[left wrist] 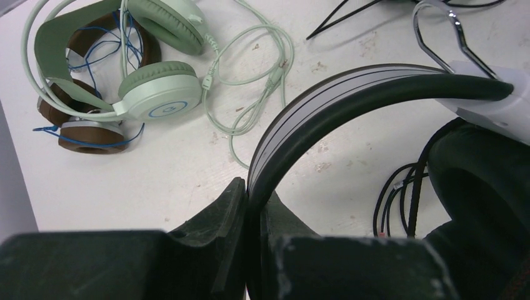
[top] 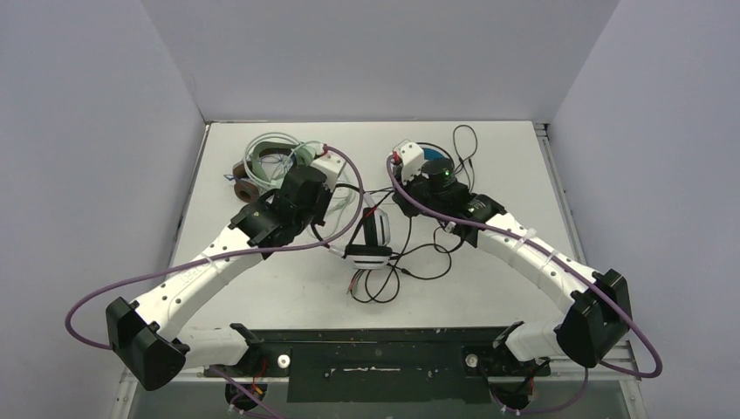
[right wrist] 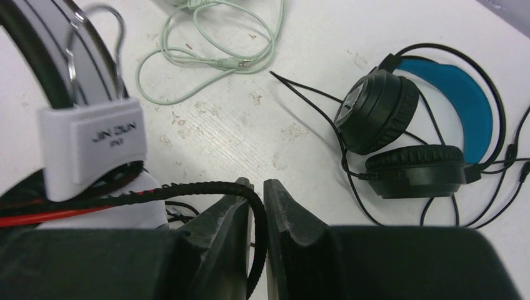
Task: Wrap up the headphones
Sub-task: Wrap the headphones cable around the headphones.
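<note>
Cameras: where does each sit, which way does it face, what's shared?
Top external: above and behind the bases, looking down on the table; left arm and right arm show whole.
Left wrist: looks past its jaws, shut on the white striped headset's band; mint green headset and brown headset beyond.
Right wrist: looks past its jaws, black cord between them; black headset ahead.
Shared: both wrist views show the white striped headset.

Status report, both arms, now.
Left gripper shut on striped headset headband. Right gripper pinching braided cord. Cord not yet wrapped. Black-blue headset, mint headset lie apart, nothing blocking.
</note>
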Controlling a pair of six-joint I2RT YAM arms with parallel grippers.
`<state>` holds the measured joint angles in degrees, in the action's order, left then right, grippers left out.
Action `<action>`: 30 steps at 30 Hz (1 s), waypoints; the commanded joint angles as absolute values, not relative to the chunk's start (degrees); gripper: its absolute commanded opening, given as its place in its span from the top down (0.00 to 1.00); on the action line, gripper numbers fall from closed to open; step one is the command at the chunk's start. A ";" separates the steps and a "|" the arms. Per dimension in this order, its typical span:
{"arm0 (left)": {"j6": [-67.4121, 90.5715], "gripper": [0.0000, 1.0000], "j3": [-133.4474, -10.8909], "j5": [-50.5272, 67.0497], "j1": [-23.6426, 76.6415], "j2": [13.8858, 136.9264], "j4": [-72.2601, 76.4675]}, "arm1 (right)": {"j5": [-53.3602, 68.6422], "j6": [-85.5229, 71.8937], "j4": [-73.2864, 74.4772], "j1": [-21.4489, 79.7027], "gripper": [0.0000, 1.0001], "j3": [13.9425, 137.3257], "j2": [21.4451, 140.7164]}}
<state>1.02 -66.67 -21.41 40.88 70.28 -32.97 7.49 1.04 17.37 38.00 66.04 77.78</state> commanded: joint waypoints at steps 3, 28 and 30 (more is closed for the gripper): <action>8.56 1.00 -72.83 -21.31 40.95 67.90 -34.06 | 10.26 -2.33 9.95 35.53 0.81 61.09 75.37; 33.66 1.00 -95.35 -6.06 38.23 71.87 -48.92 | 24.52 -13.11 -33.83 31.13 0.56 34.11 68.28; 35.63 1.00 -95.41 -5.71 38.23 71.69 -48.41 | 24.87 -14.16 -37.01 31.04 0.55 32.65 68.80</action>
<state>26.39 -91.26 -9.47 38.79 72.14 -51.59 21.50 -11.05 -22.63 31.46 35.05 69.93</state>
